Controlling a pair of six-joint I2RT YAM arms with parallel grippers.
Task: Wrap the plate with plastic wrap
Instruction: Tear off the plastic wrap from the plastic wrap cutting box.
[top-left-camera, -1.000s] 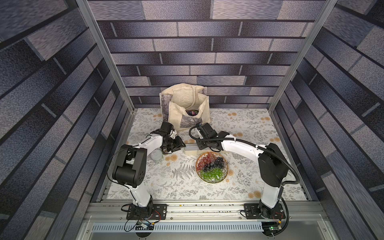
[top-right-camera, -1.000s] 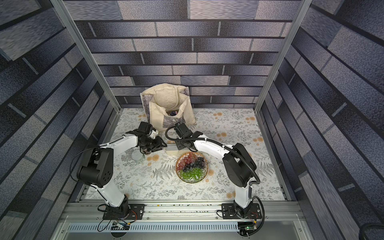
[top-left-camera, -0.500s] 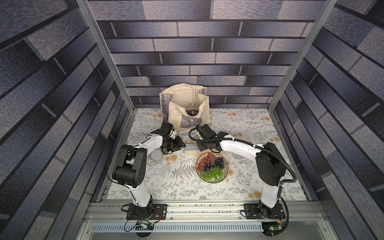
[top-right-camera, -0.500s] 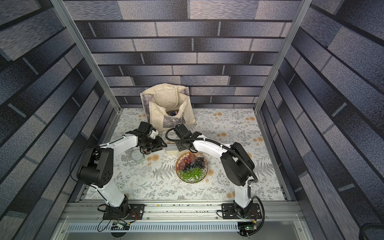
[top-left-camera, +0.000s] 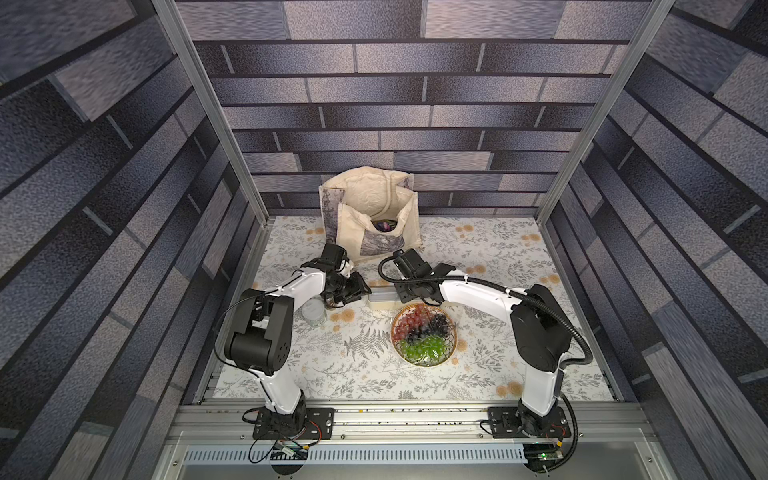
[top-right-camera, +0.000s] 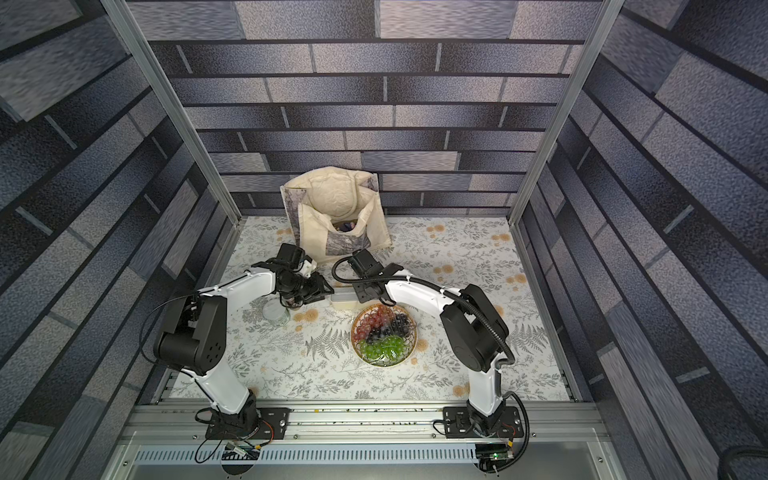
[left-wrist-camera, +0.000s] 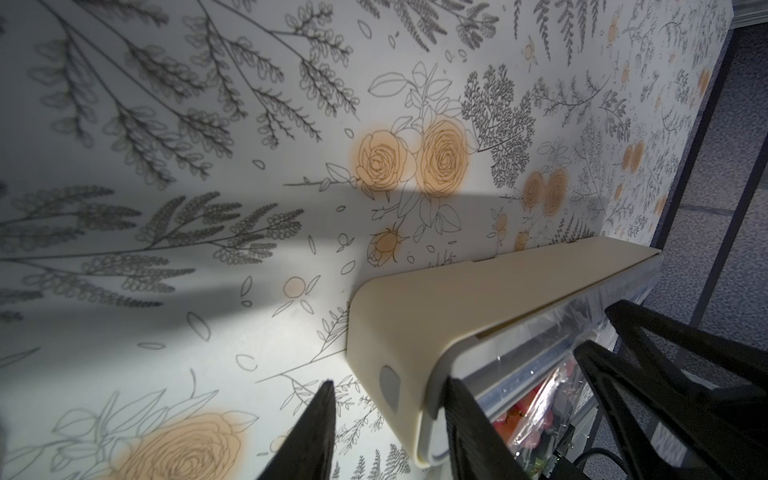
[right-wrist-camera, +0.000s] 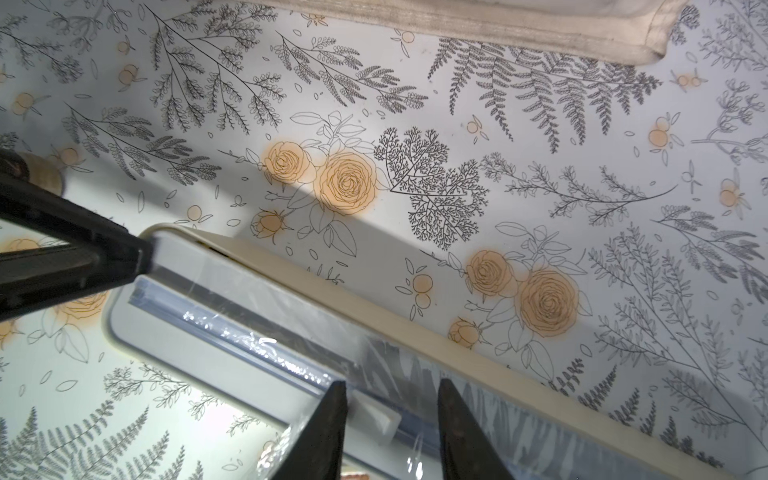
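Observation:
The plate of red, dark and green grapes sits mid-table with glossy plastic wrap over it, running back to the cream-and-grey dispenser box just behind. My left gripper is open and straddles the box's left end. One of its fingers is against the grey lid and the other stands clear of the cream side. My right gripper is open over the box's rail. A small white slider sits between its fingers, beside one of them.
A small glass jar stands on the floral table beside the left arm. A cream tote bag stands upright behind both grippers, against the back wall. The enclosure walls close in on either side.
The right gripper's jaws have narrowed a little and its arm has edged slightly left along the dispenser. The left arm, box and plate have not moved.

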